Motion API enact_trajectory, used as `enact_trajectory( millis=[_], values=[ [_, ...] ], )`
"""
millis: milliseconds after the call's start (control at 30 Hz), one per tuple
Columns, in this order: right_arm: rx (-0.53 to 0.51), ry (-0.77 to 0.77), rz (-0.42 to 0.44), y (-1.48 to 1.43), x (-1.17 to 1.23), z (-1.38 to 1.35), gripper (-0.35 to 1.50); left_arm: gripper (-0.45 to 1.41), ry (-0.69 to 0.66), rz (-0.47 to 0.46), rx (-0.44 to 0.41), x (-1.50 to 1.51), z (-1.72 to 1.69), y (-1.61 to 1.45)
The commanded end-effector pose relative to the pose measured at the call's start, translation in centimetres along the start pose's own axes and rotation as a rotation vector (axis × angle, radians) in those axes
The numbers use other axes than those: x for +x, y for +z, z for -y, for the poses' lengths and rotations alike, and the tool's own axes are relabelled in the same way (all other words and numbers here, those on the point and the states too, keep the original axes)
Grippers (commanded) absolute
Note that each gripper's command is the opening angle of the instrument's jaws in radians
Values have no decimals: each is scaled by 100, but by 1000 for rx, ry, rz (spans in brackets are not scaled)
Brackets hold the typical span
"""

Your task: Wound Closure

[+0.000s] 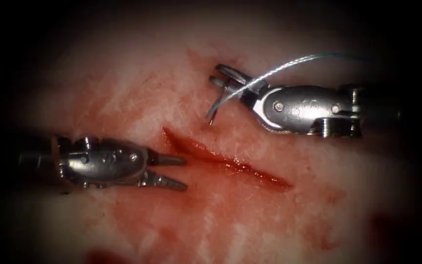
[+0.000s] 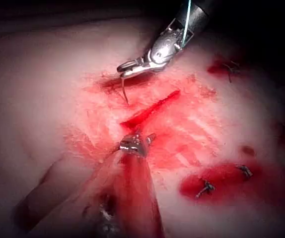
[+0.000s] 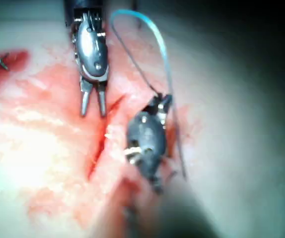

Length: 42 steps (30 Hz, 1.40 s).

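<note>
Right claw (image 1: 225, 76) clenched on the needle (image 1: 214, 108): thin, dark, curved, hanging below its jaws, clear of the tissue (image 1: 123, 88). Pale-blue thread (image 1: 289, 63) trails back. Left claw (image 1: 174, 172) spread, grasping nothing, beside the cut (image 1: 221, 159).

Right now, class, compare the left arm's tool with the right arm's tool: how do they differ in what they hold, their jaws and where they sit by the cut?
The left tool holds nothing, its jaws open; the right tool has its jaws shut on the needle, thread trailing from it. The left tool sits at the left end of the cut; the right tool is above the cut, its needle hanging outside the tissue. Both are metal needle drivers, but only the left one's jaws point toward the cut.
</note>
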Motion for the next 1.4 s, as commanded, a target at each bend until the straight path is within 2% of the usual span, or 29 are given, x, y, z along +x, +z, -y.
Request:
enact_trajectory(
  millis=[33, 567, 1033, 1233, 1400],
  values=[
    [2, 16, 1, 7, -3, 6, -35, 10, -2, 1, -3, -6, -3, 9],
    [-12, 166, 43, 10, -3, 4, -35, 8, -2, 1, -1, -6, -3, 12],
    [-80, 98, 26, 3, -1, -15, -35, 7, -1, 1, 0, -6, -4, 12],
    [-32, 287, 65, 6, -1, -13, -35, 7, -1, 1, 0, -7, -4, 13],
    [7, 384, 99, 11, -6, -7, -35, 7, 0, 1, 0, -7, -4, 12]
  ],
)
